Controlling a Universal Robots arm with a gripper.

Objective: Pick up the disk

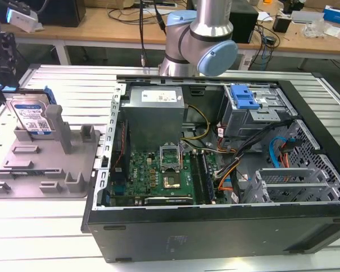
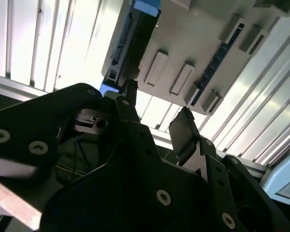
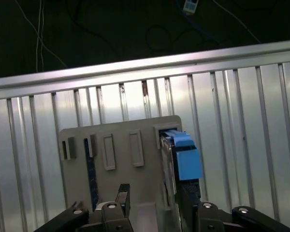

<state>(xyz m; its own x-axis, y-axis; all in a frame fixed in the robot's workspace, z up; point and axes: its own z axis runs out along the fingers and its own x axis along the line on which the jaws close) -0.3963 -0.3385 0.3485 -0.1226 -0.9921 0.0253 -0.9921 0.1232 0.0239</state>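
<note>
Silver with blue side rails, the disk [image 1: 30, 115] stands on edge in a slot of the grey plastic fixture [image 1: 52, 170], at the left of the frame in the exterior view, its white-and-blue label facing outward. In the first wrist view the hand [image 3: 153, 191] hangs above this fixture with its two fingers [image 3: 123, 192] spread wide and nothing between them. One fingertip lines up with the disk's blue rail, and the other sits over bare grey plastic.

The fixture rests on a bench [image 1: 45, 226] of ribbed, pale aluminium slats that catch the light. Just beside the fixture, filling the centre and right of the frame, an open computer case [image 1: 215, 232] lies on its side with its green board and cabling exposed. The arm [image 1: 201, 39] rises behind the case at top centre. Along the top of the frame are wooden tables [image 1: 110, 29] strewn with cables and boxes. Past the bench's edge the floor [image 3: 135, 29] is dark and crossed by loose wires.
</note>
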